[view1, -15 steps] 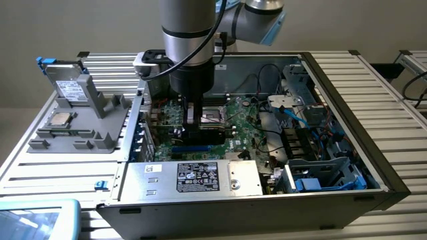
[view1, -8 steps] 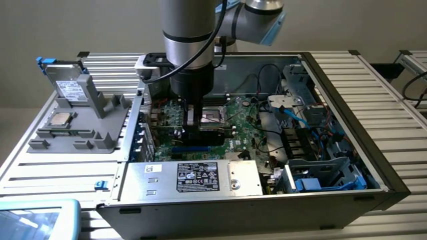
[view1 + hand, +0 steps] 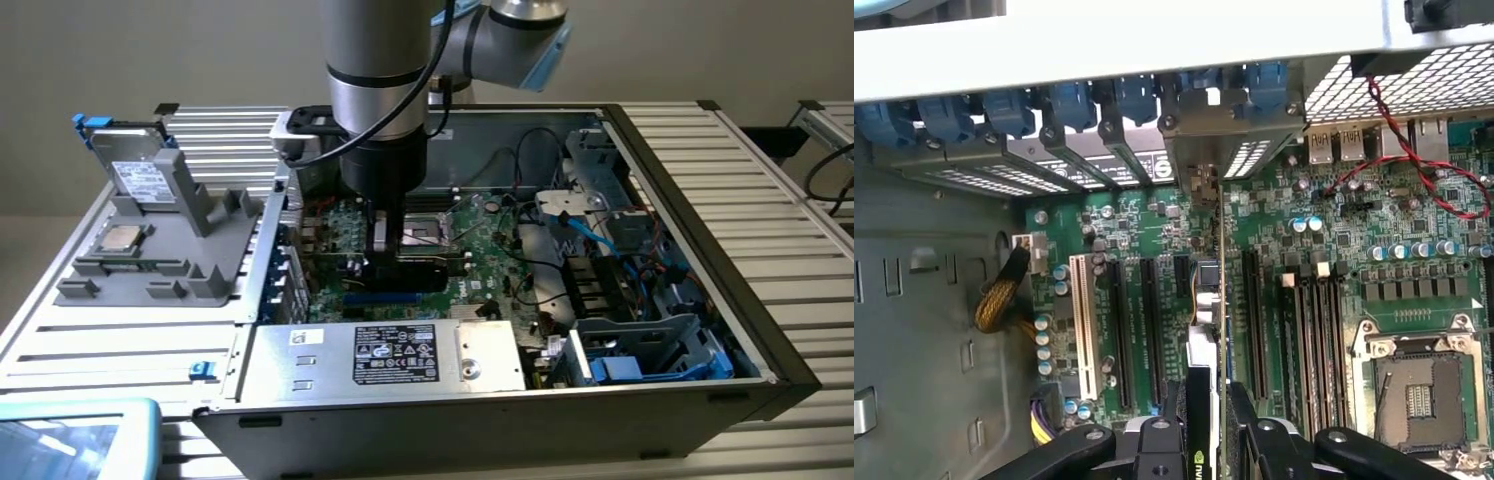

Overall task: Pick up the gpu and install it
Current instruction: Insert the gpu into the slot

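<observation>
The gpu [image 3: 1203, 362] stands on edge over the green motherboard [image 3: 1324, 220], seen edge-on between the long black expansion slots. Its silver end bracket [image 3: 1206, 150] sits at the case's rear slot openings. My gripper [image 3: 1206, 425] is shut on the card, one black finger [image 3: 1162, 440] on each side of its upper edge. In the exterior view the gripper [image 3: 398, 252] reaches straight down into the open computer case [image 3: 694, 170], and the card shows as a dark slab [image 3: 427, 271] below it. Whether the card is fully down in its slot I cannot tell.
A grey fixture [image 3: 200, 215] on the exterior view's left holds a silver drive [image 3: 140, 175], a processor chip [image 3: 120, 238] and a memory stick [image 3: 127, 266]. Inside the case are the power supply [image 3: 387, 355], a blue drive cage [image 3: 654, 350], the CPU socket [image 3: 1419, 390] and loose red-black wires [image 3: 1414, 150].
</observation>
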Controlling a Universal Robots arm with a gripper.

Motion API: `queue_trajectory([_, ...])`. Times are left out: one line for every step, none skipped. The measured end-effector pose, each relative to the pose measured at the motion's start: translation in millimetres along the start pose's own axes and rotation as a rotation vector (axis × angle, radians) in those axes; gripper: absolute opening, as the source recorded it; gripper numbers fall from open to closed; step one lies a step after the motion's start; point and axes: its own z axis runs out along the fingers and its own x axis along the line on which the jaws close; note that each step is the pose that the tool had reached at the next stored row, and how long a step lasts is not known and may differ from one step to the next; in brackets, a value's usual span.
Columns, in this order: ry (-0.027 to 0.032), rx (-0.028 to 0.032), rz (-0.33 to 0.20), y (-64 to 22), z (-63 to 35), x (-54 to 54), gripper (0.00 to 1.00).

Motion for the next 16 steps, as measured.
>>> queue_trajectory([0.0002, -0.0006, 0.0, 0.0, 0.1, 0.1, 0.28])
queue_trajectory([0.0001, -0.0014, 0.0, -0.1, 0.6, 0.3, 0.28])
queue_trajectory([-0.0001, -0.0017, 0.0, -0.1, 1.7, 0.4, 0.28])
queue_trajectory([0.0, -0.0021, 0.0, 0.0, 2.7, 0.4, 0.28])
queue_trajectory([0.0001, -0.0027, 0.0, 0.0, 3.2, 0.4, 0.28])
queue_trajectory([0.0007, -0.0041, 0.0, 0.1, 3.1, 0.4, 0.28])
queue_trajectory([0.0008, -0.0054, 0.0, 0.1, 3.1, 0.4, 0.28])
queue_trajectory([0.0008, -0.0065, 0.0, 0.1, 3.1, 0.4, 0.28])
queue_trajectory([0.0007, -0.0065, 0.0, 0.1, 3.2, 0.4, 0.28])
queue_trajectory([0.0006, -0.0065, 0.0, 0.1, 3.3, 0.4, 0.28])
queue_trajectory([0.0006, -0.0066, 0.0, 0.1, 3.3, 0.4, 0.28])
queue_trajectory([0.0007, -0.0078, -0.001, -0.3, 3.3, 0.4, 0.28])
queue_trajectory([0.0007, -0.0113, -0.001, -1.3, 3.5, 0.2, 0.28])
queue_trajectory([0.0016, -0.0175, -0.001, -2.8, 3.4, 0.1, 0.28])
queue_trajectory([0.0019, -0.0203, -0.001, -3.4, 3.4, 0.1, 0.28])
queue_trajectory([0.0019, -0.0203, -0.001, -3.4, 3.4, 0.1, 0.28])
